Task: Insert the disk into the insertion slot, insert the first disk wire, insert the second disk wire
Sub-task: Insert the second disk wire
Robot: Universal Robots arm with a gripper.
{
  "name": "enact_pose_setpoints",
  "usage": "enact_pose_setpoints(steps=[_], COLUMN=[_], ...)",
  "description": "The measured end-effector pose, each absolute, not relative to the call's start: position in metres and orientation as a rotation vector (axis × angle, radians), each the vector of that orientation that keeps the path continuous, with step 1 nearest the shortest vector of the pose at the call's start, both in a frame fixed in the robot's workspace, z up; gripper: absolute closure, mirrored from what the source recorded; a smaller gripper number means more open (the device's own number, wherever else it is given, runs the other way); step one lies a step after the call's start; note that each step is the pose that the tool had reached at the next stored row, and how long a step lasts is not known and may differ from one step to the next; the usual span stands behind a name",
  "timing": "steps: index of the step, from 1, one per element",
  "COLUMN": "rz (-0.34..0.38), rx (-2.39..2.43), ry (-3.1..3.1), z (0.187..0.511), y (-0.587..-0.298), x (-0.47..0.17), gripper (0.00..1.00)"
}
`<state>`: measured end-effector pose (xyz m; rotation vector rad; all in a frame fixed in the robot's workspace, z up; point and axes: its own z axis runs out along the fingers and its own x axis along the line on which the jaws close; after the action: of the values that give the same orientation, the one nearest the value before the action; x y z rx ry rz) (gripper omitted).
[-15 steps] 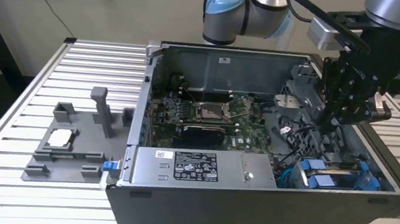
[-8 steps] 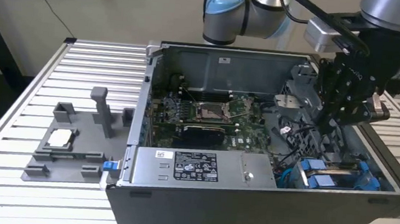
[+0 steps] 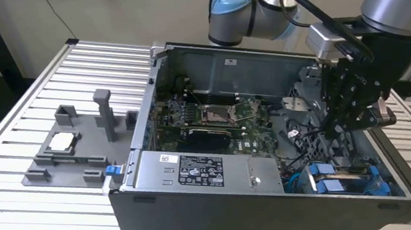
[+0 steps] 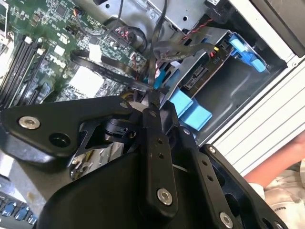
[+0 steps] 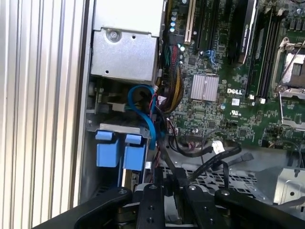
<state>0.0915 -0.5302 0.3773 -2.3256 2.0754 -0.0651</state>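
My gripper point(image 3: 338, 128) hangs inside the open black computer case, above its right half. In the second wrist view the gripper point(image 4: 151, 102) is partly open at a flat black disk wire point(image 4: 112, 72). In the first wrist view that wire point(image 5: 163, 150) runs from the gripper point(image 5: 167, 185) toward the board. The disk point(image 3: 339, 181) lies in the insertion slot point(image 4: 231, 88) at the case's near right corner. Its blue carrier tabs point(image 5: 107, 149) and its connector end point(image 4: 196, 81) show. The gripper is a short way above and behind the slot, apart from the disk.
A green motherboard point(image 3: 220, 119) fills the case floor, with a silver power supply point(image 3: 208, 172) along the near wall. Loose black, red and blue cables point(image 5: 143, 107) lie between board and bay. A grey fixture point(image 3: 74, 147) stands on the slatted table. A person's arm point(image 4: 281, 167) rests beside the case.
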Motion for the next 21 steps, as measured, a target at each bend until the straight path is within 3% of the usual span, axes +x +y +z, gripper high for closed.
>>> enact_pose_setpoints(steps=[7,9,10,21], rz=[-0.103,-0.115,-0.121,-0.13], rx=[-2.351,-2.352,-2.35,-2.346], ry=[2.051,2.045,2.042,2.038], z=[0.3741,0.374,0.374,0.3734], y=[-0.5302,-0.5302,-0.5303,-0.5319], x=[0.0858,0.0853,0.0852,0.0851], gripper=[0.76,0.78,0.85,0.89])
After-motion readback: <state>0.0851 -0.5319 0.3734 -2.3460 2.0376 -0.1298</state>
